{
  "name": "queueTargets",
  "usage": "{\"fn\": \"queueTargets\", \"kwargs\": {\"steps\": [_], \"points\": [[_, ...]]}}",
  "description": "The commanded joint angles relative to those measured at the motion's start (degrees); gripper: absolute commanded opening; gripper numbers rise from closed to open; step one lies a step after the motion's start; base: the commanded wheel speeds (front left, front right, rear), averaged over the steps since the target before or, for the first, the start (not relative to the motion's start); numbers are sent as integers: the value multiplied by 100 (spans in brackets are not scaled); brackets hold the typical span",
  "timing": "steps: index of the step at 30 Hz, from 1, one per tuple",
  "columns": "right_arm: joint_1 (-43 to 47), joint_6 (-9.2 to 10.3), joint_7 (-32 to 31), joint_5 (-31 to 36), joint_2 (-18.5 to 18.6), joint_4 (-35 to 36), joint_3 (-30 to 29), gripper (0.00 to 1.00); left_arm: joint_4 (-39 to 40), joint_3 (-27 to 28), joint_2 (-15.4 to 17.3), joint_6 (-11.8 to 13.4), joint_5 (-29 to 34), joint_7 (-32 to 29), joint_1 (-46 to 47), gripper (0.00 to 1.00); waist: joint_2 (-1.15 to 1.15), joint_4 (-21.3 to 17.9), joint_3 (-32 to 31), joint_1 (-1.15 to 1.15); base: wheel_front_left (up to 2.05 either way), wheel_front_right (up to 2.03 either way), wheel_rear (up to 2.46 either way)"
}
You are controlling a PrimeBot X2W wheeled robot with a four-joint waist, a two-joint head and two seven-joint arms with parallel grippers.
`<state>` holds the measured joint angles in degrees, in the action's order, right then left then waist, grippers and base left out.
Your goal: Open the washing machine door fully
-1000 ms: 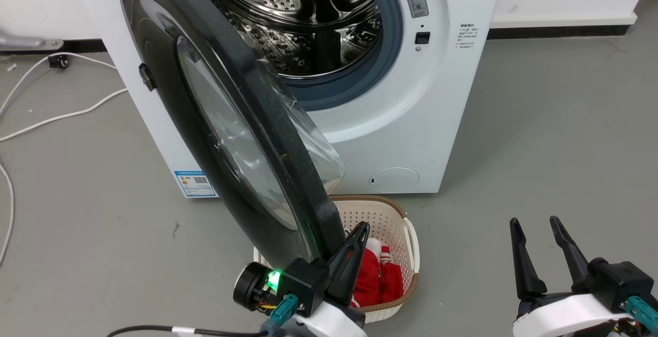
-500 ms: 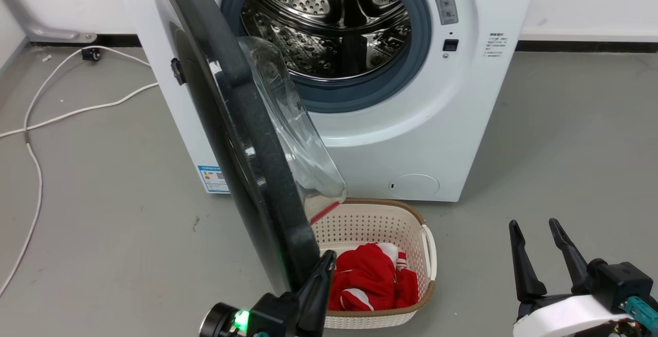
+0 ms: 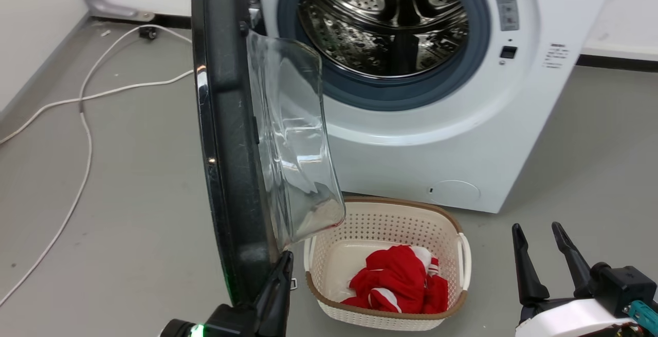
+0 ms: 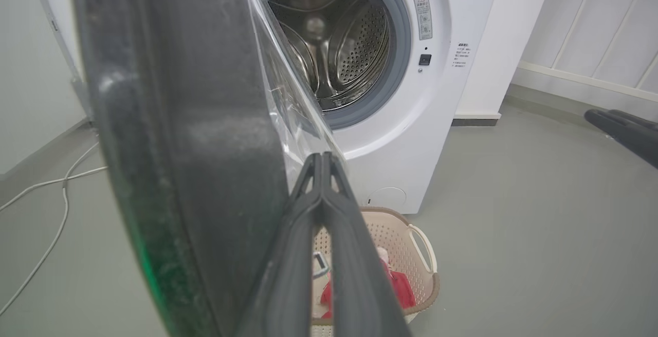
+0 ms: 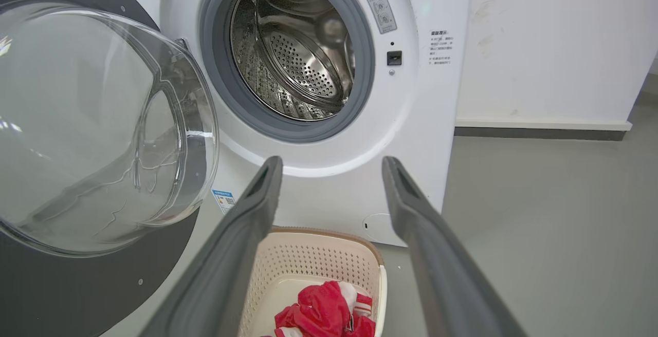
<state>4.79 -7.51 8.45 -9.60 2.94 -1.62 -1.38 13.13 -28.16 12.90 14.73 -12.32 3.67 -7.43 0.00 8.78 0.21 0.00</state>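
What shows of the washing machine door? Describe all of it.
The washing machine door is a round glossy black frame with a chrome edge, carrying a bulging clear glass bowl. It stands upright, swung open, edge-on in the head view, hinged at the machine's left. The shut left tool seems to touch its lower inner rim.

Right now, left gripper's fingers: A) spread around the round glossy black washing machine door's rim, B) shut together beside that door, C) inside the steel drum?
B: in the left wrist view the left gripper has its fingers meeting at the tips, beside the round glossy black washing machine door.
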Motion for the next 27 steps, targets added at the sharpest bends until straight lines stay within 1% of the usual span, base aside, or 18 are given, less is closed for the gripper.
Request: {"fn": "queueTargets", "kwargs": {"steps": [1, 9, 18, 21, 24, 27], "points": [[42, 4, -10, -21, -13, 30, 2, 100, 43, 86, 50, 74, 18, 7, -46, 0, 0, 124, 16, 0, 0, 0, 0], [18, 4, -31, 13, -12, 67, 24, 100, 39, 618, 257, 242, -187, 111, -42, 0, 0, 311, 40, 0, 0, 0, 0], [-100, 4, -91, 88, -12, 184, 16, 100, -323, 1780, 597, 386, -752, 502, 146, 0, 0, 309, 237, 0, 0, 0, 0], [-139, 4, -111, 101, -12, 218, 30, 100, -540, 2189, 730, 352, -986, 649, 272, 0, 0, 280, 310, 0, 0, 0, 0], [-167, 4, -114, 119, -12, 230, 38, 100, -851, 2531, 838, 243, -1244, 775, 400, 0, 0, 245, 382, 0, 0, 0, 0], [-204, 4, -126, 137, -12, 252, 41, 100, -1198, 2744, 943, 124, -1405, 869, 576, 0, 0, 208, 454, 0, 0, 0, 0]]}}
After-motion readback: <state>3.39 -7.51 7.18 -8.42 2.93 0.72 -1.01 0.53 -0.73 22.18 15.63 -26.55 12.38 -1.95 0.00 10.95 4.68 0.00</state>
